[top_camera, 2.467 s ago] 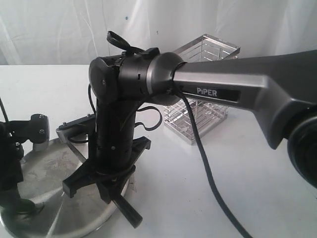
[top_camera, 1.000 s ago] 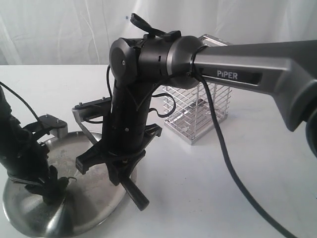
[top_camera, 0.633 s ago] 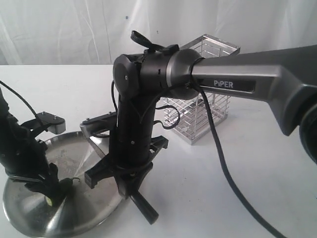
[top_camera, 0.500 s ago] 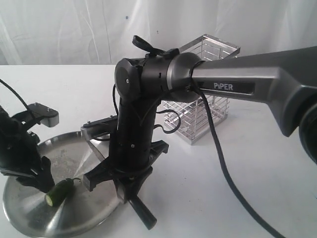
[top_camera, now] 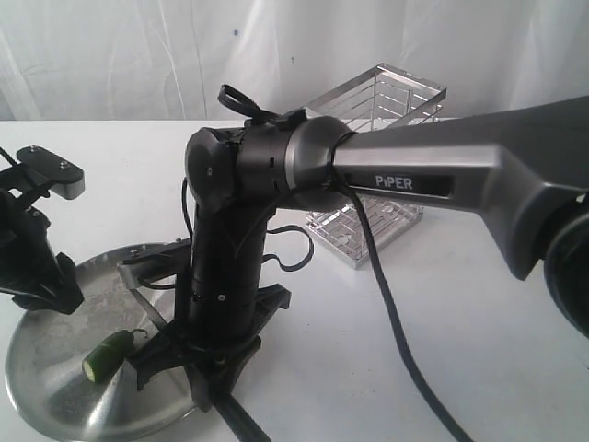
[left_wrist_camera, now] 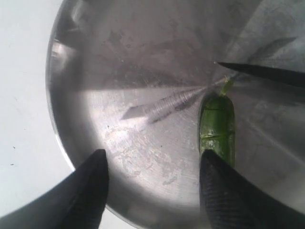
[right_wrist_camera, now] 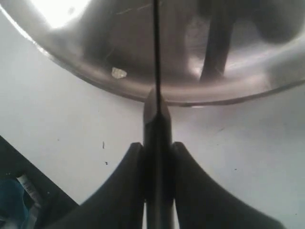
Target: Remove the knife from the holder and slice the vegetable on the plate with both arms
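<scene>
The dark green vegetable lies on the shiny steel plate, free of both grippers. My left gripper hangs open above the plate's left side, with one finger over the vegetable's end. My right gripper is shut on the black handle of the knife. Its thin blade reaches over the plate's rim, and the tip stops just short of the vegetable's stem end. The wire holder stands behind the right arm.
The grey "PiPER" link and its black cable cross the right half of the white table. A white curtain closes the back. A small pale scrap lies on the plate.
My left gripper has let go of the vegetable, opened, and risen up and to the left. The right arm has swung left and lower with the knife, towards the vegetable.
</scene>
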{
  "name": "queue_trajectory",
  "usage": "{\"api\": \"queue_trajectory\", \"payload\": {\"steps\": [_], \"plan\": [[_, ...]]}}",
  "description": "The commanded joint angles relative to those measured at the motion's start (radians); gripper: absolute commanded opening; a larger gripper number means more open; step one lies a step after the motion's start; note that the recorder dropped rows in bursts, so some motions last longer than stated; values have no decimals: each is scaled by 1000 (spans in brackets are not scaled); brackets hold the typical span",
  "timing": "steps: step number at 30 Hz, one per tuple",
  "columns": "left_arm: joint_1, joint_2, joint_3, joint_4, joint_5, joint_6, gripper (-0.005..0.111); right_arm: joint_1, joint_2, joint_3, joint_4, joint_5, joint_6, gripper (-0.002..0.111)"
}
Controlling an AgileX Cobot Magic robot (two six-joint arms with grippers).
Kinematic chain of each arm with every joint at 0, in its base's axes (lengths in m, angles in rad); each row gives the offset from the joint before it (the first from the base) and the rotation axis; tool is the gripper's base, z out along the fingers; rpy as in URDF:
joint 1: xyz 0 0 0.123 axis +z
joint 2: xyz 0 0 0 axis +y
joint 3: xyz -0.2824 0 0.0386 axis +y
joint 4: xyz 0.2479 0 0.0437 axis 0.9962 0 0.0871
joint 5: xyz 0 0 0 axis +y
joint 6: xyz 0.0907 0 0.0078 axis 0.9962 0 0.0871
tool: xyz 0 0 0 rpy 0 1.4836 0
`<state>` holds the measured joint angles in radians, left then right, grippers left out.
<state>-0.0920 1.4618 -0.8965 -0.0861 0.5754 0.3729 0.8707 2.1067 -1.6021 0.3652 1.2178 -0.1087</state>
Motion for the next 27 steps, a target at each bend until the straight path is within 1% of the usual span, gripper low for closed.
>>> {"api": "queue_trajectory", "payload": {"steps": [1,18,27], "plan": [[-1,-6,-2,-29,-14,-19,61,9,0,4,4,3,-20,3],[-1,-6,-2,-65,-52,-19,61,55,32,4,5,3,-26,3],[-1,-6,-2,-84,-68,-19,61,55,42,2,3,3,-26,3]]}}
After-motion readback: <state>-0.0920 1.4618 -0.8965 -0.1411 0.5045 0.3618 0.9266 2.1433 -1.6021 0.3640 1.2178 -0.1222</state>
